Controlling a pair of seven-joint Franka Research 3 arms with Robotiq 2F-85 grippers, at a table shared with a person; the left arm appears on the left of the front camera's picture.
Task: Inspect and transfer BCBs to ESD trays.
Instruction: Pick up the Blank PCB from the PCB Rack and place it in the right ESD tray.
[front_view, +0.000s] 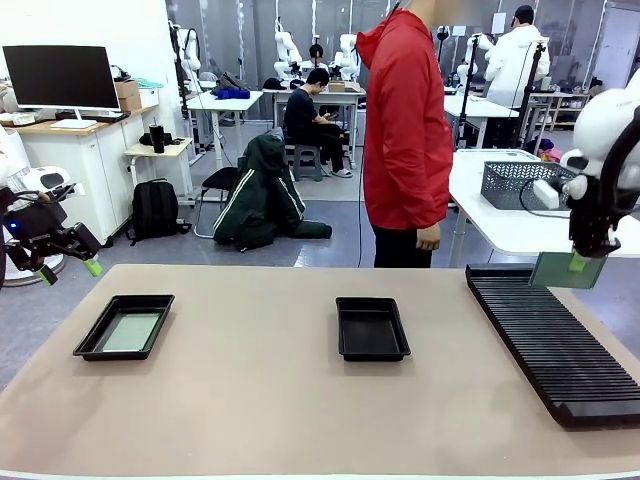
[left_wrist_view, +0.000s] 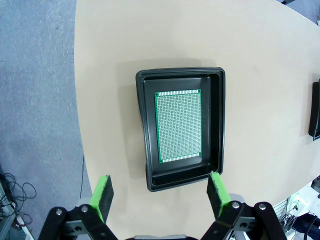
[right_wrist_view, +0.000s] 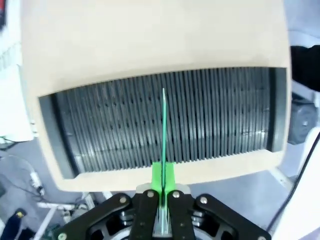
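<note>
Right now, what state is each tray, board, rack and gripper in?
left tray, holds the flat board
flat board, lying on the tray floor, untouched
middle tray, empty
rack, no boards seen in its slots
held board, on edge, in the air over the rack
right gripper, shut on held board
left gripper, open, empty, facing the left tray

Black ESD tray on the tan table, one pale green BCB flat on its floor, left gripper over its near end — green pads spread wide, holding nothing — second tray at right edge, grey floor at left.
</note>
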